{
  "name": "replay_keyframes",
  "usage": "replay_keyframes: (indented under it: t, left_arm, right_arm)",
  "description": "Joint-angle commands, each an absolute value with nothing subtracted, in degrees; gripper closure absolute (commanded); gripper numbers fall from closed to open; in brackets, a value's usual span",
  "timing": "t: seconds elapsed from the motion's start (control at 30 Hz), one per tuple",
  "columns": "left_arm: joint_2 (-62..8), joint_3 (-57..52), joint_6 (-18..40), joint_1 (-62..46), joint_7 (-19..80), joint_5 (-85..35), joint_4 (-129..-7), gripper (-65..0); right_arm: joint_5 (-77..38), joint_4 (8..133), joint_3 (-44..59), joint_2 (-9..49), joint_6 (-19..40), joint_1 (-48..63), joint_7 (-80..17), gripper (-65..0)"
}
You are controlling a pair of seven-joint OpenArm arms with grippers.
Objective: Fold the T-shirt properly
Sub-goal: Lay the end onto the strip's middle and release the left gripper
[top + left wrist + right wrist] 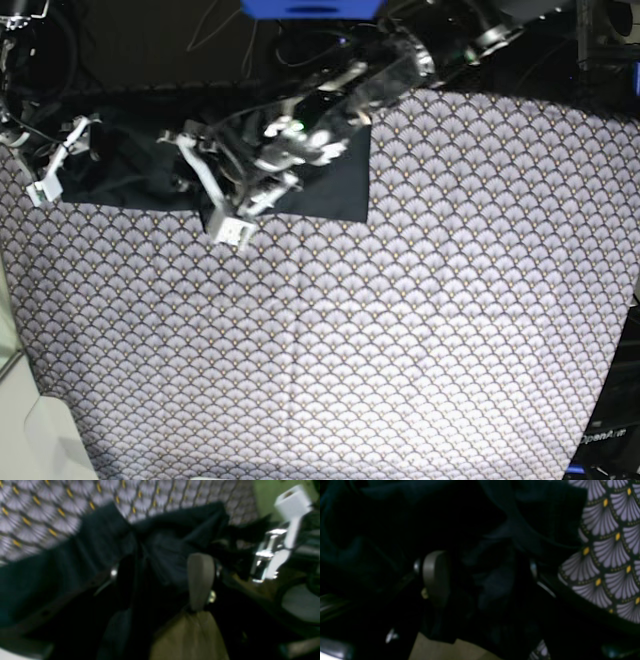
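The dark T-shirt (335,180) lies bunched along the far edge of the patterned table. My left gripper (215,175) is over its middle front. In the left wrist view the gripper (160,565) has its jaws apart, one grey pad (200,580) showing, with a rumpled fold of the T-shirt (100,545) lying between them. My right gripper (70,150) is at the garment's left end. In the right wrist view this gripper (483,562) also stands wide, one pad (435,575) visible, over dark folds of the T-shirt (382,517). Both wrist views are blurred and dim.
The scallop-patterned tablecloth (400,330) covers the whole table in front of the garment. White and chrome parts of the other arm (282,537) show at the right of the left wrist view. Cables and dark equipment (150,50) sit behind the table's far edge.
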State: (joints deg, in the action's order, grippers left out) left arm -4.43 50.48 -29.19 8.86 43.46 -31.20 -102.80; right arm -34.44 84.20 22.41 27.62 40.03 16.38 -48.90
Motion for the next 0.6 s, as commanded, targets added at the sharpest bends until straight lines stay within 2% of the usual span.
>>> replay_keyframes:
  t: [0.0, 0.13, 0.3, 0.37, 0.57]
  left_arm:
    - [-5.6, 50.2, -29.0, 9.5, 40.8, -31.3, -105.9, -34.1]
    - [-11.4, 47.7, -29.1, 7.3, 35.8, -31.4, -109.1, -34.0]
    - [-12.6, 40.9, -29.0, 2.9, 34.7, -31.3, -101.1, -33.3]
    - [-12.6, 40.0, -29.0, 2.3, 34.8, -31.4, -97.6, -28.6]
    - [-12.4, 39.3, -29.0, 1.5, 34.7, -31.4, -90.4, -5.5]
  right_arm:
    - [-35.0, 85.1, 22.8, 29.0, 40.0, 16.0, -48.2, -39.9]
    - [-35.0, 85.1, 22.8, 29.1, 40.0, 16.0, -48.1, -39.7]
    - [-35.0, 85.3, 22.8, 29.5, 40.0, 15.9, -48.2, -39.6]
    - [-35.0, 86.0, 22.8, 29.9, 40.0, 15.9, -48.5, -39.6]
    - [-35.0, 90.6, 23.2, 30.7, 40.0, 16.1, -51.0, -40.0]
